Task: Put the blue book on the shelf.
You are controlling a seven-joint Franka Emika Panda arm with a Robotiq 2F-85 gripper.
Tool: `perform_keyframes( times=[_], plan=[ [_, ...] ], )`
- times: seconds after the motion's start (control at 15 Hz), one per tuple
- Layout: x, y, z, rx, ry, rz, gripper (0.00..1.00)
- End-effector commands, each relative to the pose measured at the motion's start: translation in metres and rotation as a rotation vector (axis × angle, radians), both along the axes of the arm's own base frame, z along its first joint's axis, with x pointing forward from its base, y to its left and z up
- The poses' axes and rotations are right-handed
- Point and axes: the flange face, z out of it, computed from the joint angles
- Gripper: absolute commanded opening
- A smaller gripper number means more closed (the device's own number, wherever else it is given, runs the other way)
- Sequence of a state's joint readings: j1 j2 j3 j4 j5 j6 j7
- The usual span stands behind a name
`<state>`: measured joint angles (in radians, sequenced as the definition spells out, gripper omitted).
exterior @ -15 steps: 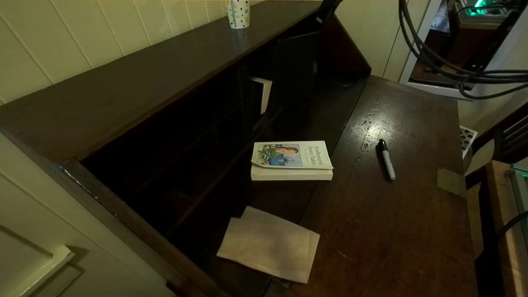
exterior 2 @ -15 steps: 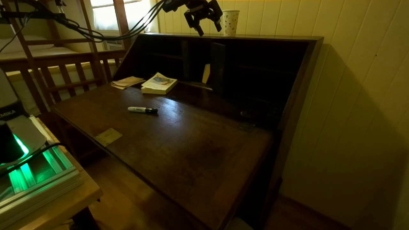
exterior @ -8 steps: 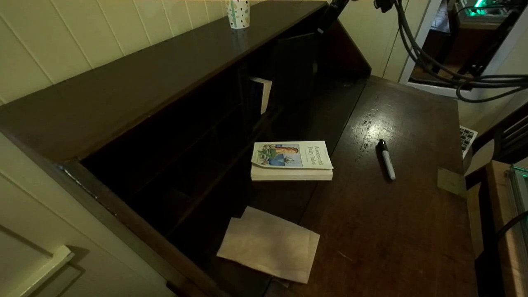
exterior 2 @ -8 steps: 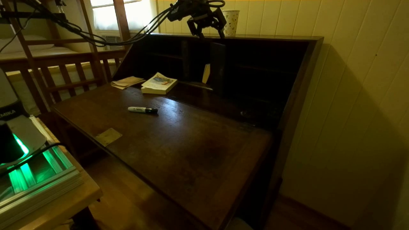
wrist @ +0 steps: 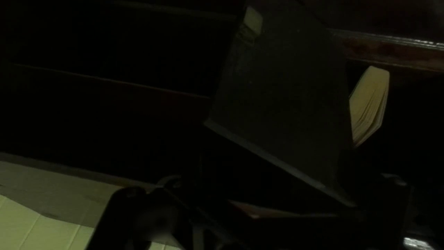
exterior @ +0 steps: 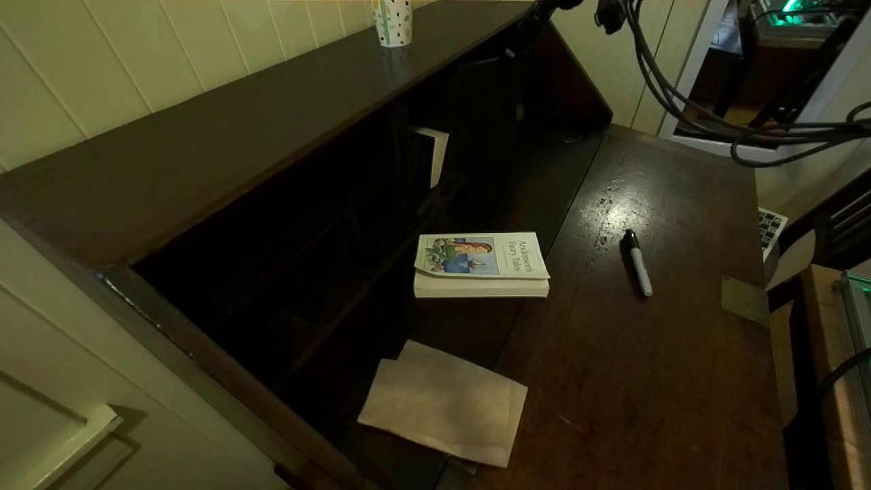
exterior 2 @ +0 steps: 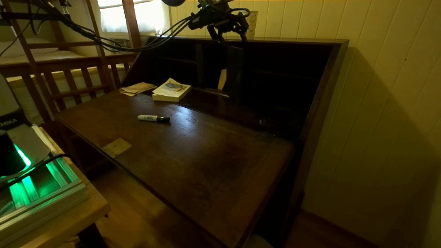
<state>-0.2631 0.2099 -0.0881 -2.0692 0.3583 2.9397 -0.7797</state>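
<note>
Gripper (exterior 2: pixel 232 40) w/ fingers spread, by top front edge of shelf (exterior: pixel 238 143).
Blue book (exterior: pixel 433 158) stands in mid cubby of shelf, pg edges out; cup (exterior: pixel 393 24) on shelf top; white bk (exterior: pixel 482 265) & papers (exterior: pixel 446 405) in front of shelf, marker (exterior: pixel 638 264) farther out.

A dark wooden desktop (exterior: pixel 633 381) is carrying a white-covered book (exterior: pixel 480 267). Pale sheets (exterior: pixel 446 403) are lying near it, and a black-capped marker (exterior: pixel 639 264) is resting apart from both.

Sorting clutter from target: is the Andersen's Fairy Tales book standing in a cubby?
No, in an exterior view the Andersen book lies cover up on the desk.
</note>
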Motion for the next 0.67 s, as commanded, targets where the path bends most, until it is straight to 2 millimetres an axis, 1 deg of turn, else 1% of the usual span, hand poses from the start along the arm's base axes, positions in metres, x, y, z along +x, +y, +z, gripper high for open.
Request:
perform_keyframes(
  times=[0.0,0.07,0.27,0.6],
  plan=[
    [0.018,-0.006,0.003,0.032,-0.038,0.039,1.00],
    [0.021,-0.008,0.003,0.041,-0.040,0.047,1.00],
    [0.026,-0.015,-0.004,0.067,-0.024,0.044,1.00],
    [0.024,-0.019,-0.015,0.121,0.076,0.037,1.00]
  ],
)
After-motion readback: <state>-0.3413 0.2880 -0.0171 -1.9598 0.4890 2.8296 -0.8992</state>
